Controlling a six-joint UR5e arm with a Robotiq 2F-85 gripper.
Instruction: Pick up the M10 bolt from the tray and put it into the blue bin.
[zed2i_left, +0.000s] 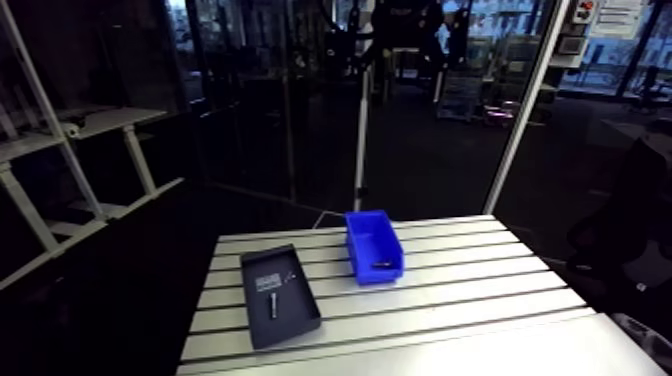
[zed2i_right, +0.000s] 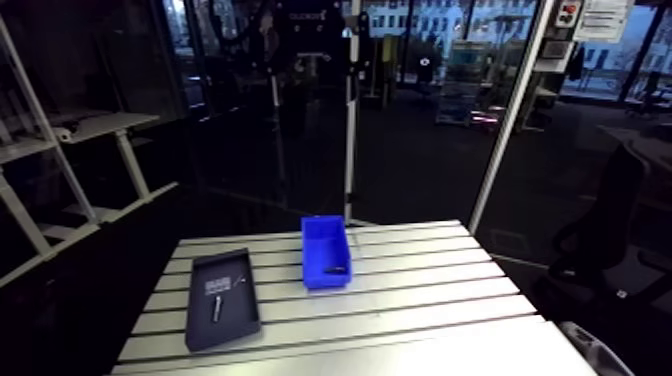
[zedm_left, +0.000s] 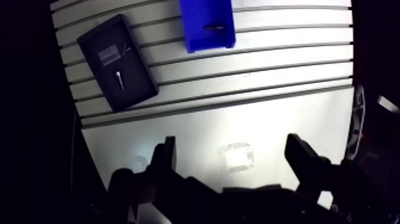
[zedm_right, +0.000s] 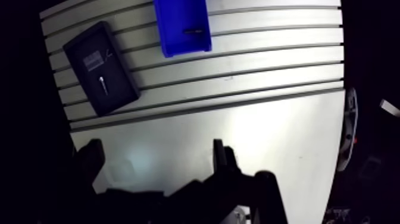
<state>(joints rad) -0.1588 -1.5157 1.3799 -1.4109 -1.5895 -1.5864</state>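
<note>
— Where's the bolt?
— One bolt (zedm_left: 120, 77) lies in the black tray (zedm_left: 138, 84), below a white label (zedm_left: 109, 58). A second dark, bolt-like piece (zedm_left: 213, 27) lies in the blue bin (zedm_left: 208, 43), near the tray.
— And the surface?
— Both stand on the slotted aluminium table (zedm_left: 268, 65). A smooth pale strip (zedm_left: 268, 119) borders its slats.
— The gripper (zedm_left: 232, 149)?
— Well apart from both, above that strip, fingers spread wide, holding nothing.

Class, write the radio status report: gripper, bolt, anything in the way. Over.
Gripper open, empty, far from tray. Bolt lies in tray, untouched. Dark piece in bin. Nothing blocks.
</note>
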